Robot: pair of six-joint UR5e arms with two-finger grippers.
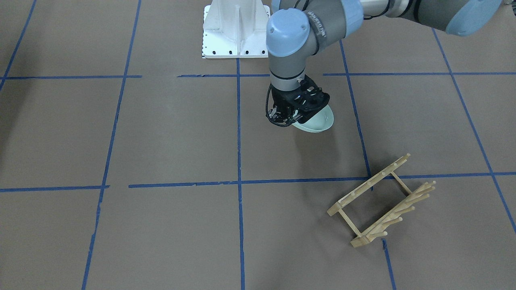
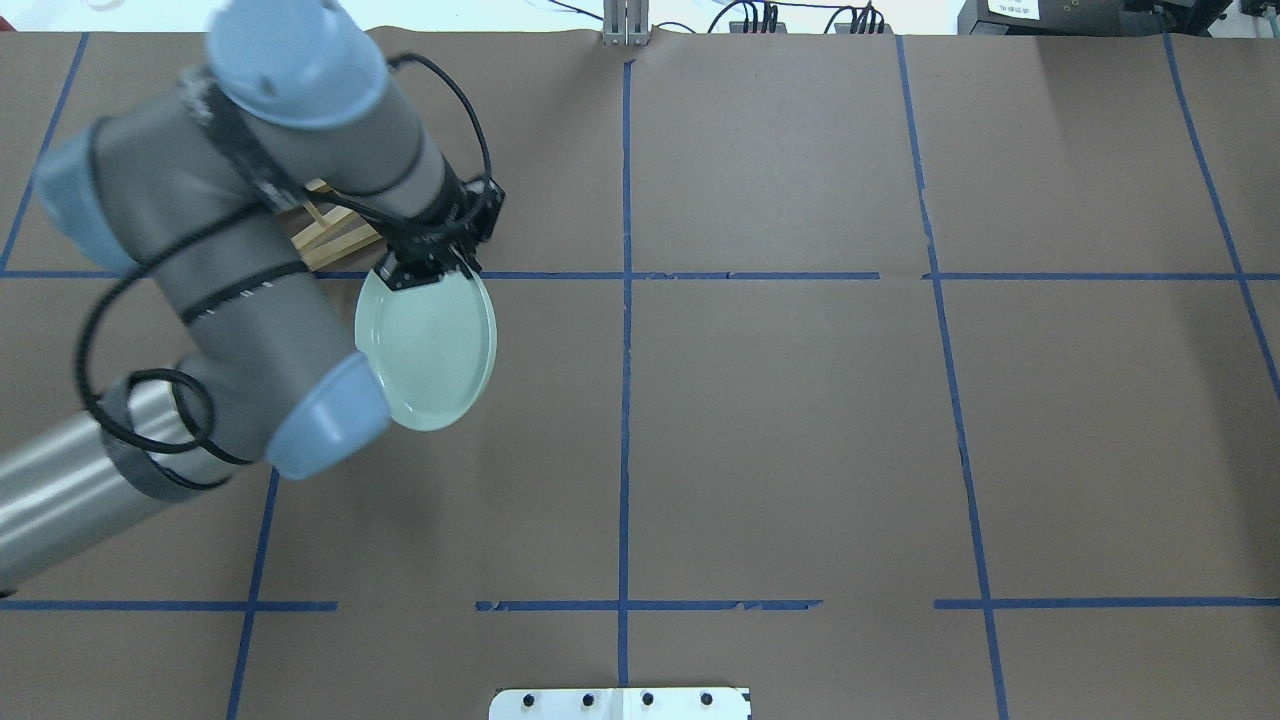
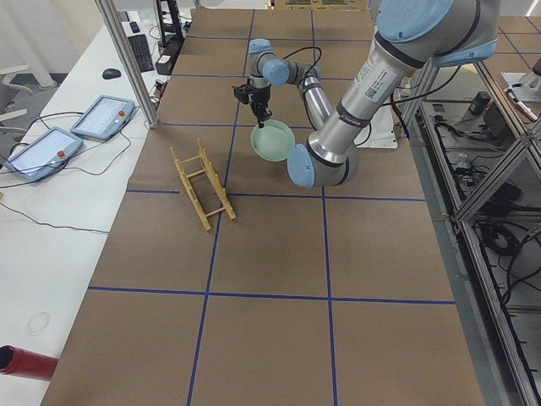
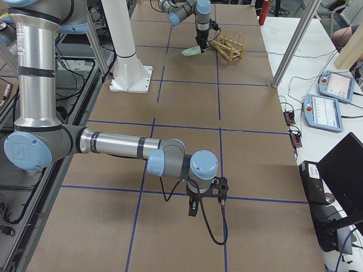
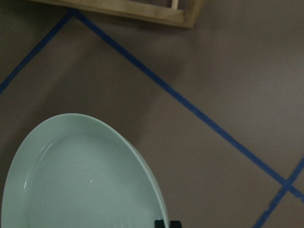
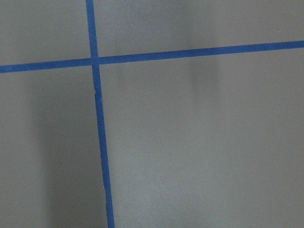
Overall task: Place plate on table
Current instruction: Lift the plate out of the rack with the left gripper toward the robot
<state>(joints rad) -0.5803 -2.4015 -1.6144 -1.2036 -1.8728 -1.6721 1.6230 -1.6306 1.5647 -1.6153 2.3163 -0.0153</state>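
The pale mint-green plate (image 2: 432,347) hangs tilted from my left gripper (image 2: 428,270), which is shut on its rim, a little above the table (image 2: 800,420). It also shows in the front view (image 1: 319,121), the left side view (image 3: 272,142) and the left wrist view (image 5: 80,175). In the front view the left gripper (image 1: 283,119) sits just right of the centre tape line. My right gripper (image 4: 193,208) shows only in the right side view, low over the table; it is open.
The light wooden peg rack (image 1: 383,201) stands on the table beside the plate, partly hidden behind my left arm in the overhead view (image 2: 325,235). The white robot base (image 1: 236,30) is at the table's robot side. Tablets (image 3: 101,118) lie on a side bench.
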